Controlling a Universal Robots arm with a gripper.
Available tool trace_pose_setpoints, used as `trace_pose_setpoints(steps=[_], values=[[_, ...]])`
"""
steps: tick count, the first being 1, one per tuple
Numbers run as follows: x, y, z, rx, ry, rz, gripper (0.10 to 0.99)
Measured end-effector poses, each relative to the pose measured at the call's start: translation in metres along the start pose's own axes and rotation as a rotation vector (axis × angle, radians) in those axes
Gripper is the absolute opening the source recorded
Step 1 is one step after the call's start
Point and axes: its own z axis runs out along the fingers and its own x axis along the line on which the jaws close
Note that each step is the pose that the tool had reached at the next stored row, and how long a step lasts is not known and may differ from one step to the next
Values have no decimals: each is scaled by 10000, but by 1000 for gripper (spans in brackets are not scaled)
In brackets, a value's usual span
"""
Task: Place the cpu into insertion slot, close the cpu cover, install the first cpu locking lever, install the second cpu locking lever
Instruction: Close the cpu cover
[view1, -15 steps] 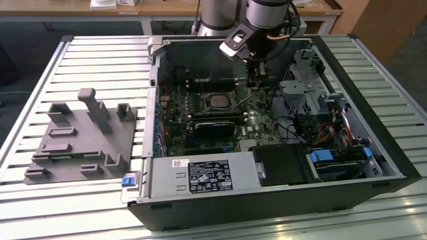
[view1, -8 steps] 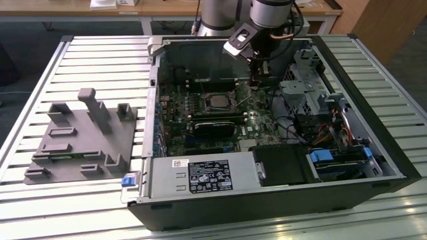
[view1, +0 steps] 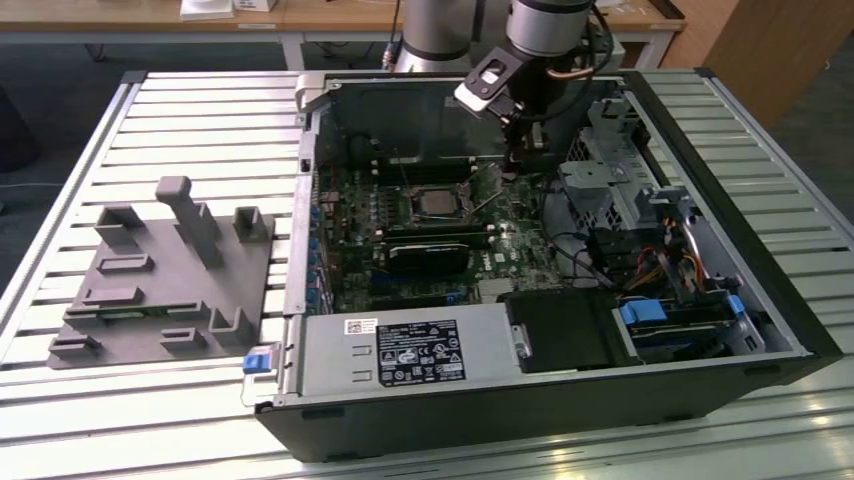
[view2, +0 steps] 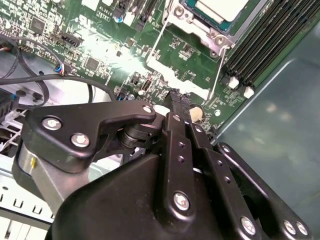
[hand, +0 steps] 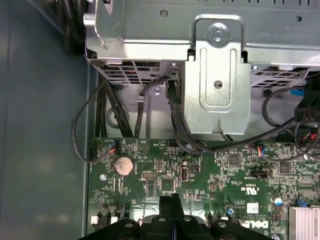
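Observation:
The cpu (view1: 434, 204), a flat silver-grey square, lies in the insertion slot (view1: 404, 192) on the green motherboard inside the open computer case. In the second wrist view the cpu (view2: 220, 7) sits framed by the silver cpu cover (view2: 200, 27), which looks to lie flat around it. Two thin wire locking levers (view2: 156, 44) (view2: 220, 70) run out from the socket toward my gripper. My gripper (view1: 518, 165) hangs over the board to the exterior view's right of the slot, apart from it. Its black fingers (view2: 176, 107) are shut with nothing between them.
A grey labelled power-supply box (view1: 400, 352) fills the case's near side. A black card (view1: 430, 255) and memory slots (view2: 265, 40) flank the socket. A metal drive cage (hand: 215, 75) with cables stands close by. A grey fixture (view1: 160, 275) rests on the slatted table.

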Motion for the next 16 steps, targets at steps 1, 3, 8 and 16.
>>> trace_pose_setpoints(steps=[1, 3, 8, 16], values=[[1, 7, 3, 0, 1, 0, 106], [2, 16, 10, 0, 0, 0, 106], [4, 28, 32, 0, -8, 1, 106], [5, 36, 96, 22, -11, 0, 106]])
